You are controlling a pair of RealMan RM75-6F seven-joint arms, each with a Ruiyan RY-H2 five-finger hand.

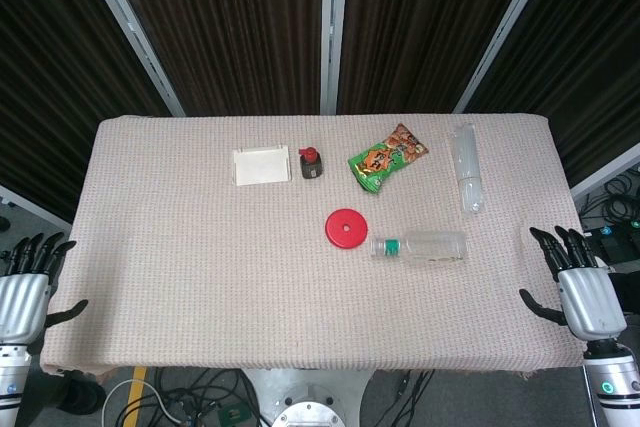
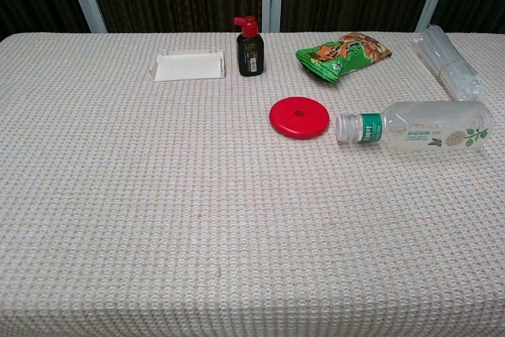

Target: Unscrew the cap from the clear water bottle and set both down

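The clear water bottle (image 1: 422, 247) (image 2: 418, 127) lies on its side right of the table's middle, its white cap (image 2: 345, 127) still on and pointing left, with a green band behind the cap. My left hand (image 1: 25, 292) hangs off the table's left edge, fingers spread and holding nothing. My right hand (image 1: 580, 287) sits off the right edge, fingers apart and empty, well right of the bottle. Neither hand shows in the chest view.
A red disc (image 1: 346, 227) (image 2: 299, 116) lies just left of the cap. Further back are a white box (image 1: 261, 165), a small dark bottle with a red pump (image 1: 310, 162) (image 2: 250, 46), a green snack bag (image 1: 387, 157) (image 2: 343, 53) and a clear plastic sleeve (image 1: 467, 167) (image 2: 446, 61).
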